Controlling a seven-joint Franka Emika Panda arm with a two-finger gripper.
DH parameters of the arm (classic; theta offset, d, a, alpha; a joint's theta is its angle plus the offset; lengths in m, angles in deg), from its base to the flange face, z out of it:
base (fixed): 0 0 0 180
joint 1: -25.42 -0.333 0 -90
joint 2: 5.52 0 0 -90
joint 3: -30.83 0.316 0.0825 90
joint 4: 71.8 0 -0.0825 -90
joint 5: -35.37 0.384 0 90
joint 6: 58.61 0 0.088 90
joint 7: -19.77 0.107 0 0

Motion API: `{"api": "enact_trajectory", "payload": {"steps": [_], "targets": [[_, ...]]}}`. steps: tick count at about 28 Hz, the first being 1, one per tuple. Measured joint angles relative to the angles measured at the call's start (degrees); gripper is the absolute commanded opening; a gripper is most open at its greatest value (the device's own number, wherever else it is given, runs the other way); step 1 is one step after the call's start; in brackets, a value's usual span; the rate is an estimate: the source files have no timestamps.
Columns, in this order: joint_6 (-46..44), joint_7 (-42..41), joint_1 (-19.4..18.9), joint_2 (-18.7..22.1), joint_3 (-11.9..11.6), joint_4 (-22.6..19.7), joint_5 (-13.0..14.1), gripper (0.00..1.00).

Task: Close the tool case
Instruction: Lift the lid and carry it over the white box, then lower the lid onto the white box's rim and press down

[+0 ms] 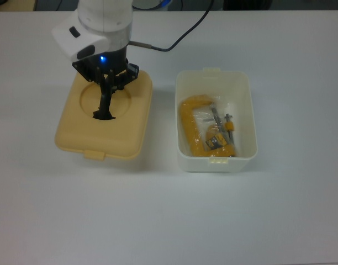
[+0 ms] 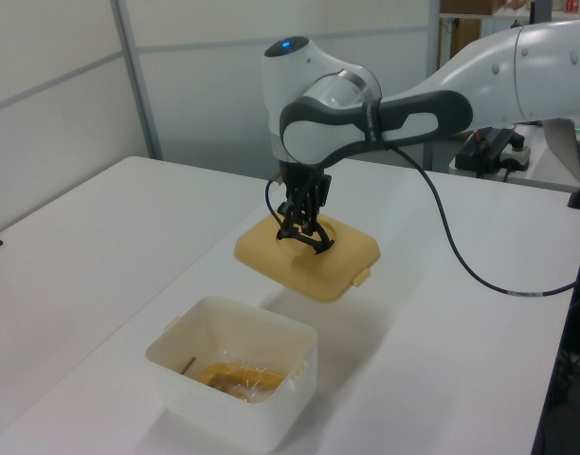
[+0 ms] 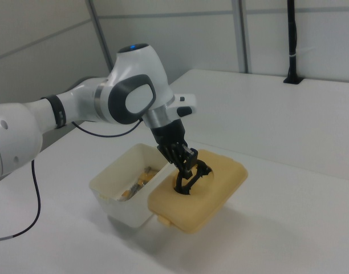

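The robot's black two-finger hand (image 1: 105, 102) is clamped on the black handle (image 2: 309, 239) set in the round recess of the tan rounded-rectangular plastic lid (image 1: 116, 132), holding the lid clear of the white desk (image 1: 169, 215); a shadow shows beneath it in the left view. In the top view the lid hangs to the left of the small translucent white plastic tub (image 1: 243, 113), apart from it. The tub stands open on the desk with a yellow clamp (image 1: 191, 127) and small bagged parts inside. A black cable (image 2: 461, 265) trails from the arm. No writing can be read on anything.
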Motion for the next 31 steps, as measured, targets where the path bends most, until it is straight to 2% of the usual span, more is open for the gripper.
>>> {"api": "enact_trajectory", "payload": {"steps": [5, 14, 31], "targets": [[-0.9, 0.0, -0.1, 0.5, 0.7, 1.2, 0.6, 0.00], [-2.3, 1.3, -0.3, 0.5, 6.0, 1.3, 0.7, 0.00], [-2.8, 7.7, -0.3, 0.4, 14.2, 1.5, 0.6, 0.00]]}}
